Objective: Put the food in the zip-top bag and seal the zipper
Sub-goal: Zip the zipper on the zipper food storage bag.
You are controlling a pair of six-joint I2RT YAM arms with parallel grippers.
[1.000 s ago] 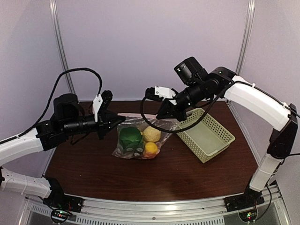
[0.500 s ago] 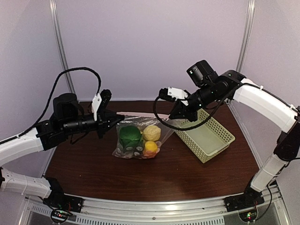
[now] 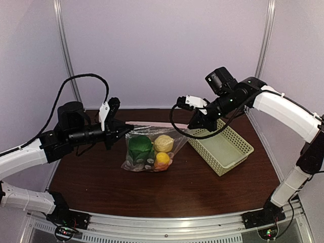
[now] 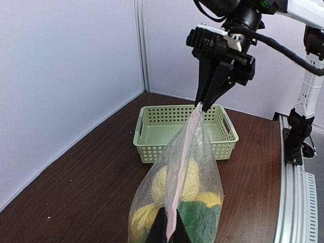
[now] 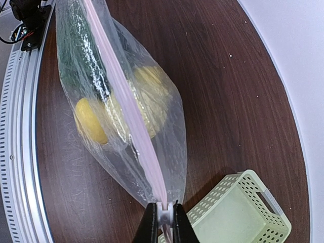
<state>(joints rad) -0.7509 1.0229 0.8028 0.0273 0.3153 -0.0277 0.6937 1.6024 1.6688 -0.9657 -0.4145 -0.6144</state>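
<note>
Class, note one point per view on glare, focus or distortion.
Top external: soft, even light; the wall seams tilt. Left wrist: the left gripper at the bottom edge is dark and blurred. Right wrist: white glare streaks on the zip-top bag.

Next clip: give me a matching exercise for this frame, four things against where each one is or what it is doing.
Things
1. left pincer
2. right pincer
3. basket
4. green vegetable

Places or states
A. inside the bag
B. on the table, outside the bag
C. shut on the zip strip at the end nearest the basket
D. shut on the zip strip at the end farthest from the basket

Pairs: 1-D, 2-C, 3-B, 4-A
</note>
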